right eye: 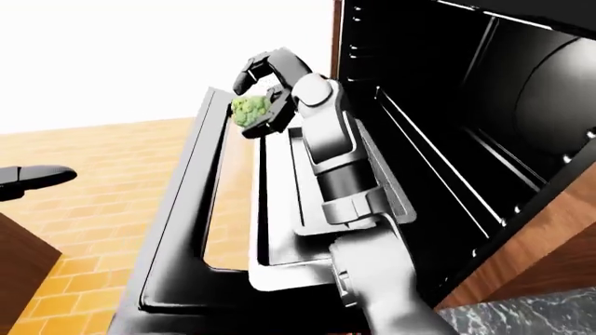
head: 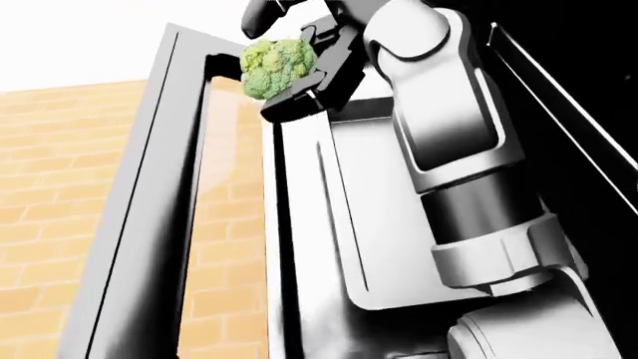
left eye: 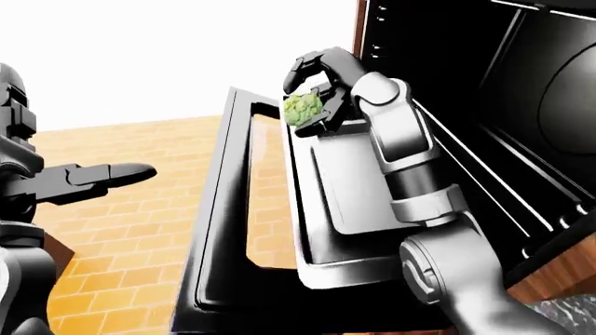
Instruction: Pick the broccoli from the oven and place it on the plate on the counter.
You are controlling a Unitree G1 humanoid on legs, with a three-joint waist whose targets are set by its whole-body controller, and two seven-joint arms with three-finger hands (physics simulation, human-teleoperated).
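The green broccoli (head: 272,66) is off the tray and held up in the air by my right hand (left eye: 315,98), whose dark fingers are shut round it. In the head view it sits at the top, over the upper edge of the open oven door (head: 159,217). The pale oven tray (left eye: 349,181) lies bare under my right forearm. At the left edge of the left-eye view my left hand (left eye: 98,176) hangs over the floor with its fingers stretched out, open and holding nothing. No plate shows in any view.
The dark oven cavity (left eye: 484,105) with its rack rails opens at the right. Its glass door hangs open at the left, with a tan brick-patterned floor (left eye: 121,237) showing beyond and through it. A wooden cabinet side (right eye: 559,244) and a strip of marbled counter (right eye: 522,317) lie at the lower right.
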